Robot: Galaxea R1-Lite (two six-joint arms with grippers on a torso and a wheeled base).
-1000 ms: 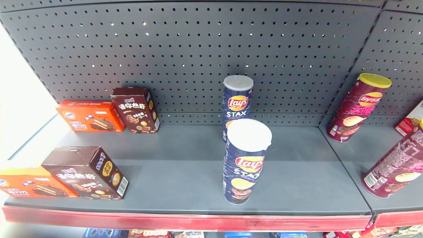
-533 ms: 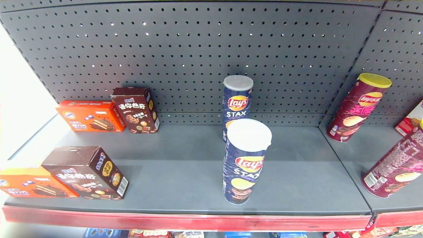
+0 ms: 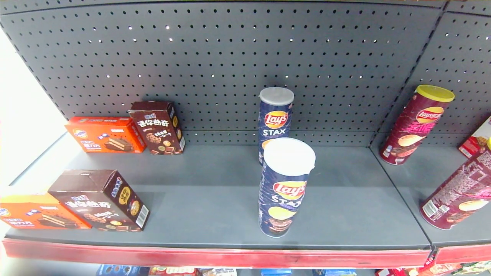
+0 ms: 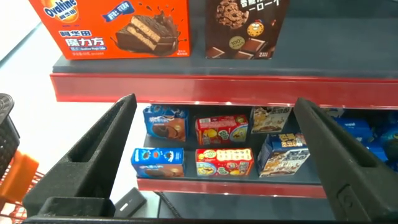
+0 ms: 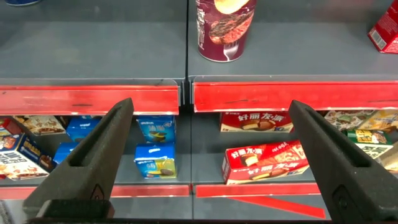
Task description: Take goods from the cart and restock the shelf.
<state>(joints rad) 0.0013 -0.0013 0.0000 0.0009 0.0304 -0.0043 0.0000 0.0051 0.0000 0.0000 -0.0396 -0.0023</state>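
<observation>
Grey shelf point(image 3: 215, 199): snack boxes point(image 3: 101, 199), chip cans point(image 3: 284, 191)

Rear blue can point(image 3: 275, 115): lower body hidden behind front blue can point(image 3: 285, 188). Front orange box point(image 3: 34, 214) cut by left edge. Front maroon can point(image 3: 458, 195) and red pack point(image 3: 477, 142), possibly a box, cut by right edge. Lower-shelf goods point(image 3: 172, 271) cut by bottom edge.

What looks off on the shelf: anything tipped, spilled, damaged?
Nothing stands out. The two dark blue cardboard crisp tubes stand upright, one behind the other; the dark brown cardboard boxes and orange cardboard boxes sit squarely on the grey metal shelf. No spills or dents visible.
</observation>
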